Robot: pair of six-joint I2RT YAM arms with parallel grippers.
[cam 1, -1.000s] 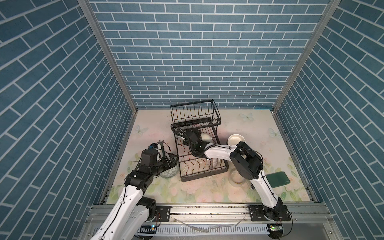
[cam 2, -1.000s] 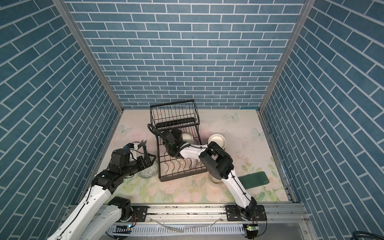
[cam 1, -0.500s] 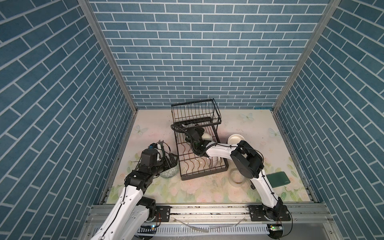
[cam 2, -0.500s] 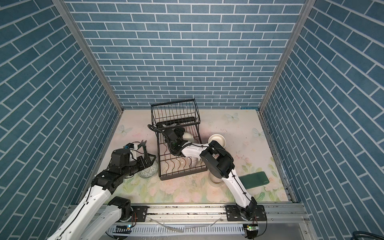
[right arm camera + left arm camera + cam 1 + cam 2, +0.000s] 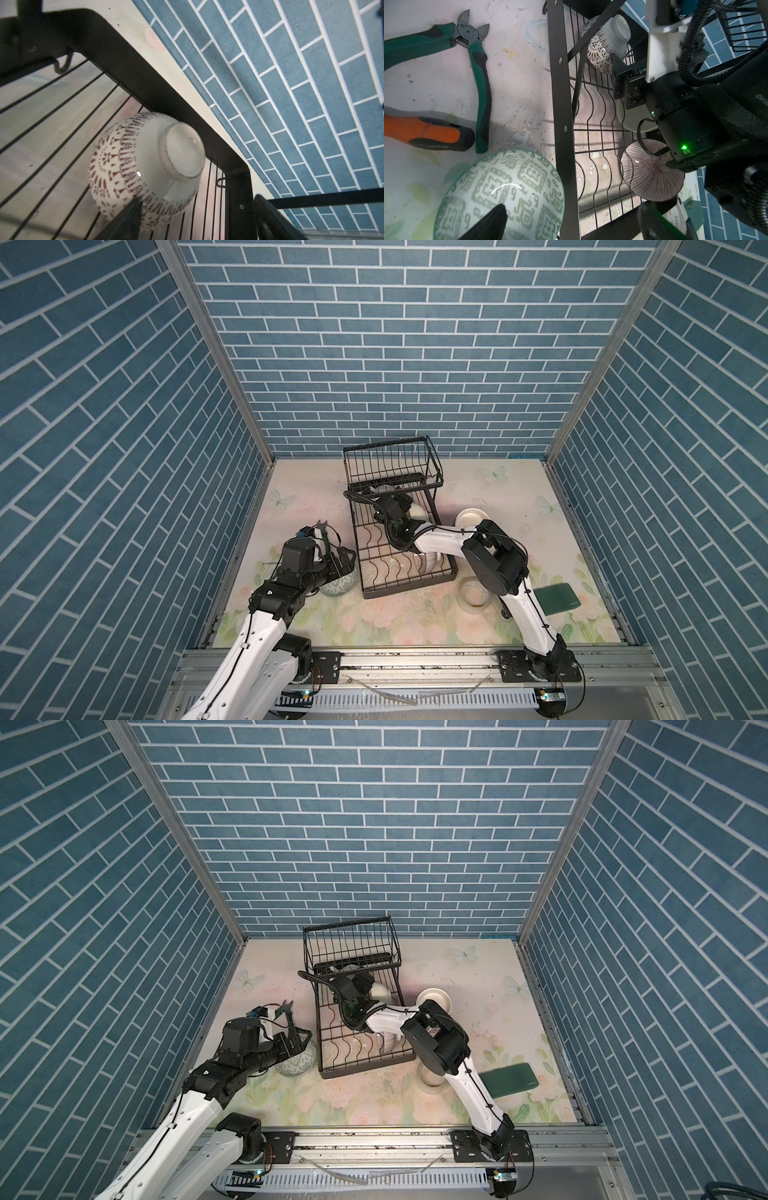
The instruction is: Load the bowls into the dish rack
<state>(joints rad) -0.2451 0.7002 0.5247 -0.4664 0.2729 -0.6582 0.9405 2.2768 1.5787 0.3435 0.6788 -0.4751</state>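
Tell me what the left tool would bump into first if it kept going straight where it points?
The open left tool points at the pale green patterned bowl beside the dish rack, so it would probably bump that bowl first. One finger may catch the rack's edge; depth is unclear.

in a top view, left of centre, the left gripper (image 5: 345, 563) covers most of the green-patterned bowl (image 5: 338, 585). right of centre, the right arm (image 5: 494, 560) hides part of the cream bowl (image 5: 468, 515) and the tape ring (image 5: 464, 602). the left wrist view's edge cuts off the orange handle (image 5: 425, 133).
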